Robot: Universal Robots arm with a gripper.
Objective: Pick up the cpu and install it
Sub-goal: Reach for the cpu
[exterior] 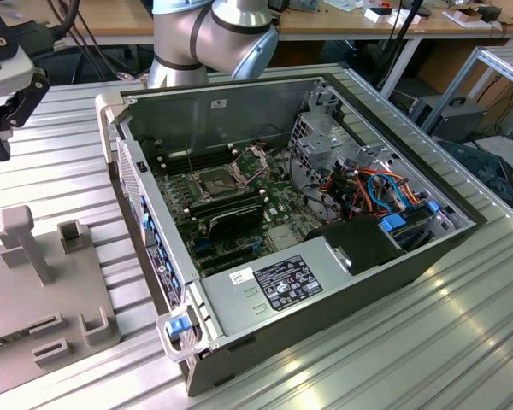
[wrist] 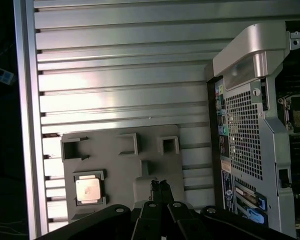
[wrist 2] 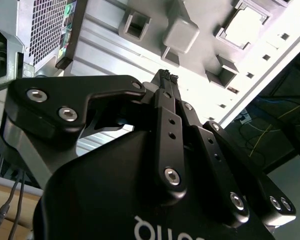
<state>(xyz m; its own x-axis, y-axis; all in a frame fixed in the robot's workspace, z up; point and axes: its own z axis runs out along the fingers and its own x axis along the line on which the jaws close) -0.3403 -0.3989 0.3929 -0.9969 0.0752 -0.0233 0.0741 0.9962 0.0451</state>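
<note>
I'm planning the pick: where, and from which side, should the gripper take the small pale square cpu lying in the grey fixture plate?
Probably by two opposite thin edges, coming straight down from above. The small pale grey-tan square cpu lies flat, face up, in a rimmed pocket of the grey fixture plate, so only its edges offer a hold, and a sideways approach looks blocked.

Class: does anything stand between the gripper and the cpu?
Nothing visible does. In the first wrist view the cpu lies uncovered in its recess on the grey fixture plate, and the gripper hovers above that plate, shut and empty.
</note>
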